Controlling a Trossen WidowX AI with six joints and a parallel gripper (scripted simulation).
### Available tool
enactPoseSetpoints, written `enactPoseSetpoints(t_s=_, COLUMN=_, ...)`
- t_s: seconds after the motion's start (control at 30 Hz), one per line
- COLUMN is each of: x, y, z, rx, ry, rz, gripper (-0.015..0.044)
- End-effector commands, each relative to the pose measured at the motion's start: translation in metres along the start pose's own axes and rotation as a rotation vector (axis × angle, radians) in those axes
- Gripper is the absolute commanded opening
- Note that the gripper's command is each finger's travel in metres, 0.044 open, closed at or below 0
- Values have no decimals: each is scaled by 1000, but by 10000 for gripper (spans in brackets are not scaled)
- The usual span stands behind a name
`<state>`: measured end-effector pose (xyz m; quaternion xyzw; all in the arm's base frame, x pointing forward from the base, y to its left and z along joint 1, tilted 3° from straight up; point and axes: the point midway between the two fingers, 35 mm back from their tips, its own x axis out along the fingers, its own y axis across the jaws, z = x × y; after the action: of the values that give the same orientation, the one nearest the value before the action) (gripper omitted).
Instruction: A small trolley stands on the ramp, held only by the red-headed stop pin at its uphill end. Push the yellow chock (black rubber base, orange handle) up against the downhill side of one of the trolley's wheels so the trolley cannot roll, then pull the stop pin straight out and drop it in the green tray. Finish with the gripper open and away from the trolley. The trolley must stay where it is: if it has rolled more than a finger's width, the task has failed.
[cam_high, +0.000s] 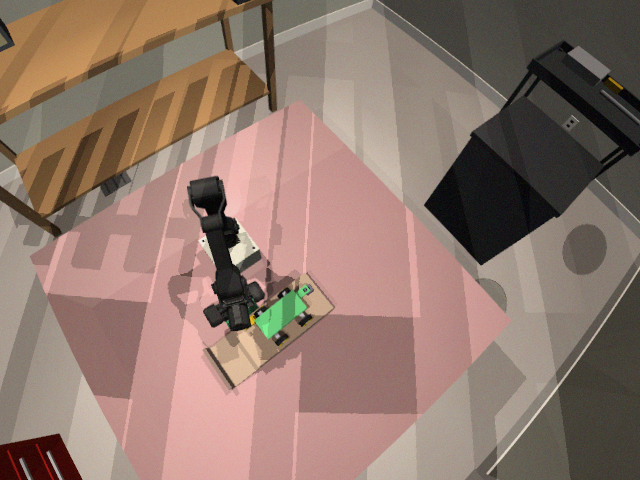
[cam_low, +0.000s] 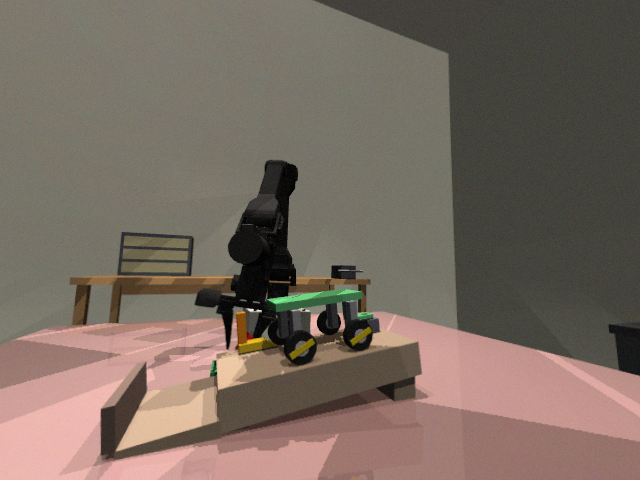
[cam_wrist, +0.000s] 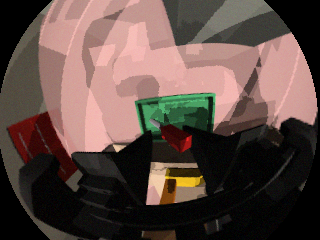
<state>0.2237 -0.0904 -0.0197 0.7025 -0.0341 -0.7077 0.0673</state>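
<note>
The green-topped trolley (cam_high: 282, 313) (cam_low: 315, 298) stands on the ramp (cam_high: 232, 359) (cam_low: 330, 377). The yellow chock (cam_high: 252, 320) (cam_low: 258, 345) (cam_wrist: 186, 180), with its upright orange handle, lies on the ramp at the downhill side of the trolley's far lower wheel and appears to touch it. My gripper (cam_low: 242, 342) (cam_wrist: 167, 131) is open beside the chock, over the green tray (cam_low: 213, 368) (cam_wrist: 214, 109). The red-headed pin (cam_low: 248, 338) (cam_wrist: 179, 141) is loose and tilted between or just below the parted fingers, its grey shaft over the tray in the wrist view. Whether it touches the tray is unclear.
The uphill bracket (cam_high: 306, 289) on the ramp shows no red head. An end board (cam_high: 220, 368) (cam_low: 124, 408) stands at the ramp's low end. The arm's white base block (cam_high: 242, 248) is behind the ramp. A wooden bench (cam_high: 139, 124) and a black cabinet (cam_high: 491, 201) stand farther off.
</note>
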Motion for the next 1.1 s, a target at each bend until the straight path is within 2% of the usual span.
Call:
enactPoseSetpoints(t_s=0.0, x=1, y=-2, z=1, rx=4, ry=-4, rz=6, gripper=190)
enactPoseSetpoints(t_s=1.07, x=11, y=-22, z=0, rx=4, ry=-4, rz=4, gripper=190)
